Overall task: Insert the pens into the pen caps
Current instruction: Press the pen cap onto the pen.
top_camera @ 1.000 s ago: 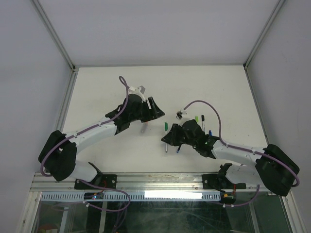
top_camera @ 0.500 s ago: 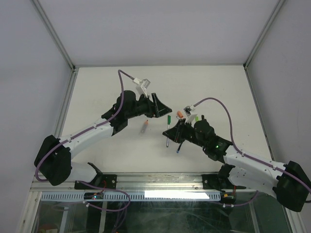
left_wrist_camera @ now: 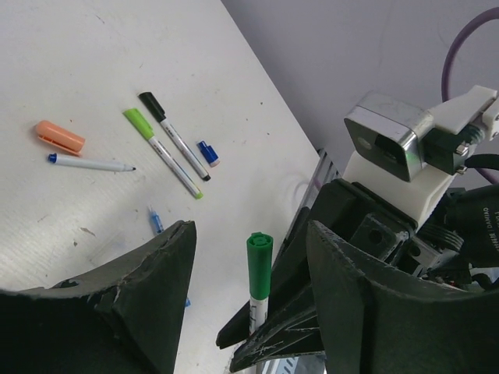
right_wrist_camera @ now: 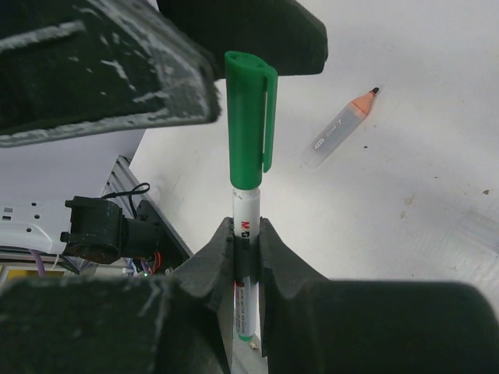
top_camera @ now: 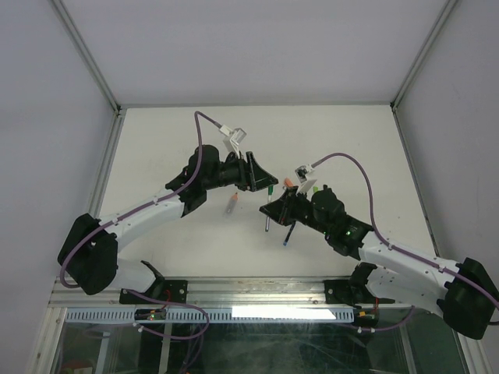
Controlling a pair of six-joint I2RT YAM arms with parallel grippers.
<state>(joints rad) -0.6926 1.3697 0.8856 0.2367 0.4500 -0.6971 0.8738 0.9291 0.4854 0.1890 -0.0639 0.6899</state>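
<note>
Your two arms are wearing white shells over black joints: left arm (top_camera: 144, 210), right arm (top_camera: 405, 261). A purple cable (left_wrist_camera: 456, 54) is running into a white plug (left_wrist_camera: 468, 113) beside a silver-faced camera block (left_wrist_camera: 387, 139). Your left gripper (left_wrist_camera: 249, 234) is showing black wedge fingers (left_wrist_camera: 132, 304), scuffed grey along the edges. Your right gripper (right_wrist_camera: 246, 257) is showing matte black, rounded fingers (right_wrist_camera: 284, 273). A small green light (top_camera: 345, 231) is glowing on the right arm's black housing.

On the white table (left_wrist_camera: 86, 47), out past the left gripper (left_wrist_camera: 249, 232): orange cap (left_wrist_camera: 60, 136), blue-ended pen (left_wrist_camera: 90, 164) just beside it, light-green pen (left_wrist_camera: 162, 153) and black pen (left_wrist_camera: 173, 136) together, blue cap (left_wrist_camera: 207, 153).
</note>
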